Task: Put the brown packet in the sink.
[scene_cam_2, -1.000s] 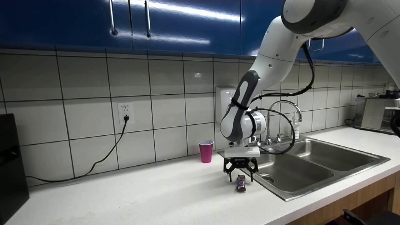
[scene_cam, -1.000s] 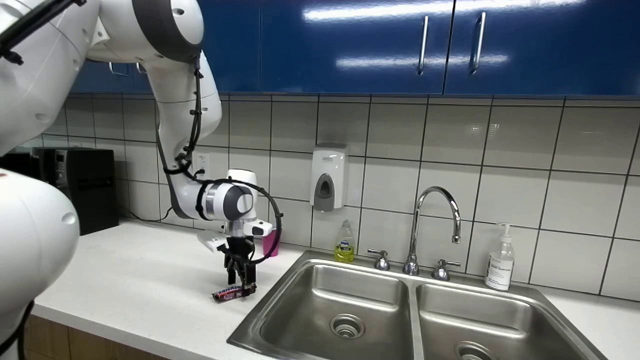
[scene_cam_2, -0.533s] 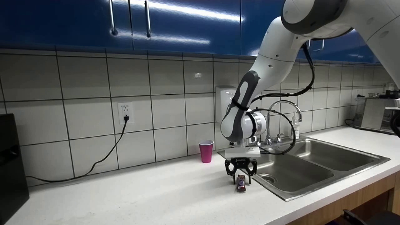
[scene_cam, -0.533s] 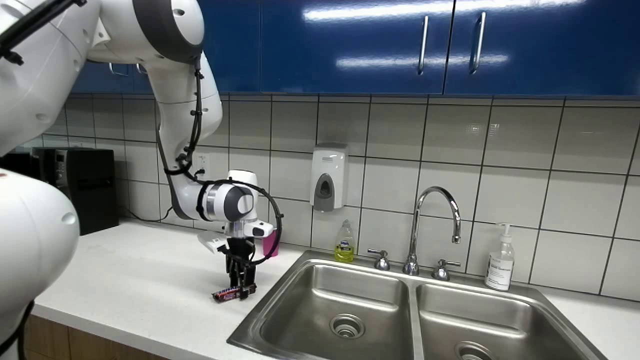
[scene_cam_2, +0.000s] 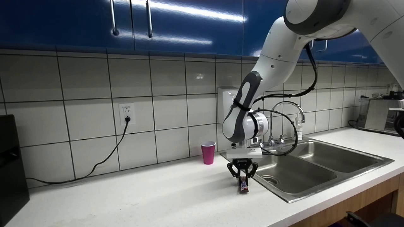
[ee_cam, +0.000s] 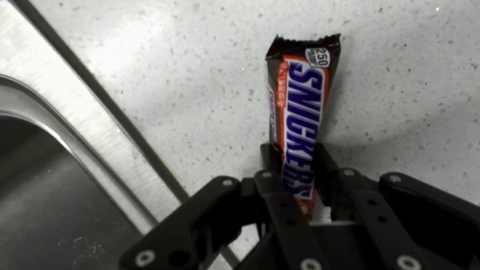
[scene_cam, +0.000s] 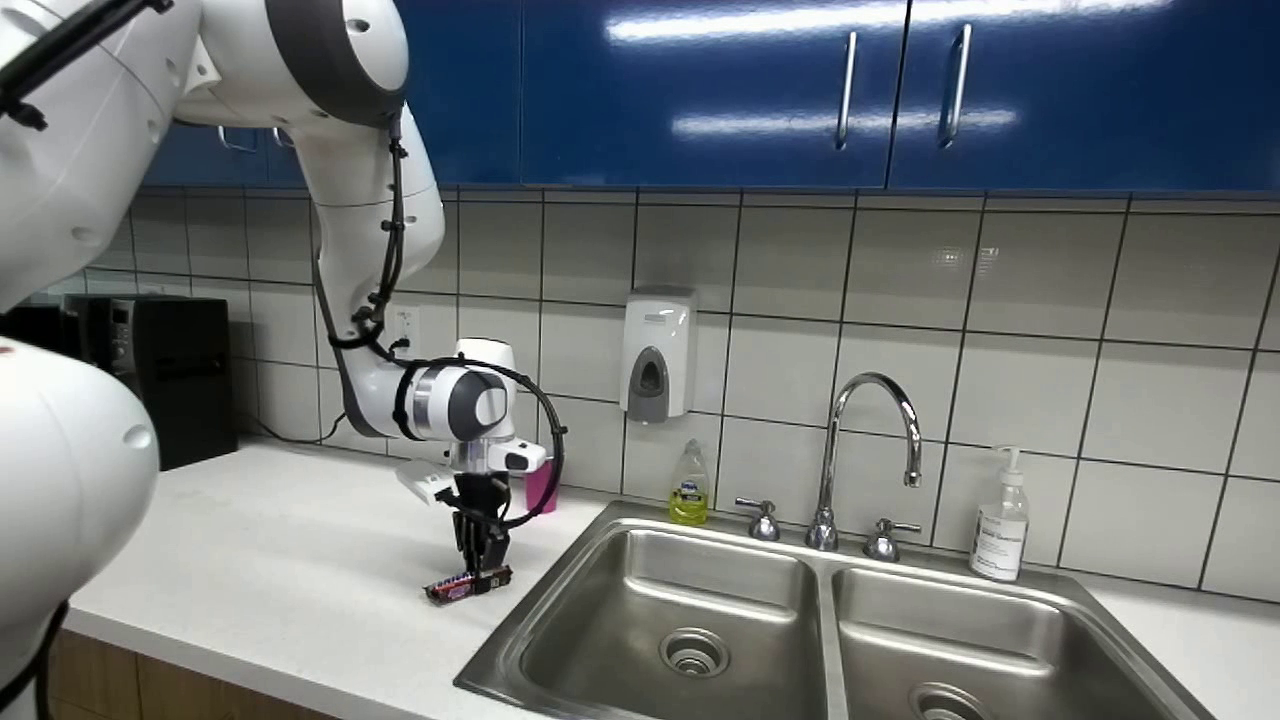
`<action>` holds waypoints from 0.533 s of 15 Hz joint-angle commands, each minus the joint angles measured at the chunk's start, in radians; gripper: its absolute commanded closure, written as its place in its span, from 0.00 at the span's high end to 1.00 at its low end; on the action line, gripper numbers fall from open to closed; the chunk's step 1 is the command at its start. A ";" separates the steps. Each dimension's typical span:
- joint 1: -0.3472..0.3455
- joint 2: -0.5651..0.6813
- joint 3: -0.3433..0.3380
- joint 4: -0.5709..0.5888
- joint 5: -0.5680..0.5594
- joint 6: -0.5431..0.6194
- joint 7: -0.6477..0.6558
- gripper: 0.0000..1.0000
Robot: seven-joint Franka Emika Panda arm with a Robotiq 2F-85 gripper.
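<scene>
The brown packet (ee_cam: 302,93), a Snickers bar in a dark wrapper, lies on the white counter in both exterior views (scene_cam: 453,589). My gripper (ee_cam: 296,156) points down over it, with a finger pressed against each long side toward one end. The far end sticks out free in the wrist view. Between the narrowed fingertips the packet (scene_cam_2: 243,188) also shows in an exterior view. Its near end is partly covered by the fingers. Beside it lies the steel sink (scene_cam: 540,612), whose nearer basin is a short way off; its rim (ee_cam: 93,131) runs diagonally in the wrist view.
Behind the gripper a pink cup (scene_cam_2: 208,153) stands by the tiled wall. A dish soap bottle (scene_cam: 689,490), curved faucet (scene_cam: 830,450) and pump bottle (scene_cam: 1000,530) line the sink's back edge. A black machine (scene_cam: 180,375) sits farther along the counter.
The gripper's fingers have come together from wide apart onto the packet's sides. The arm has barely moved, and the packet lies in nearly the same place.
</scene>
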 commanded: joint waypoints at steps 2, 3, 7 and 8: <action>-0.005 -0.007 0.002 0.009 0.010 -0.035 -0.008 0.07; -0.003 -0.013 0.001 0.007 0.007 -0.040 -0.010 0.06; 0.016 -0.055 -0.010 -0.016 -0.017 -0.035 -0.001 0.06; 0.019 -0.065 -0.013 -0.020 -0.023 -0.034 0.001 0.06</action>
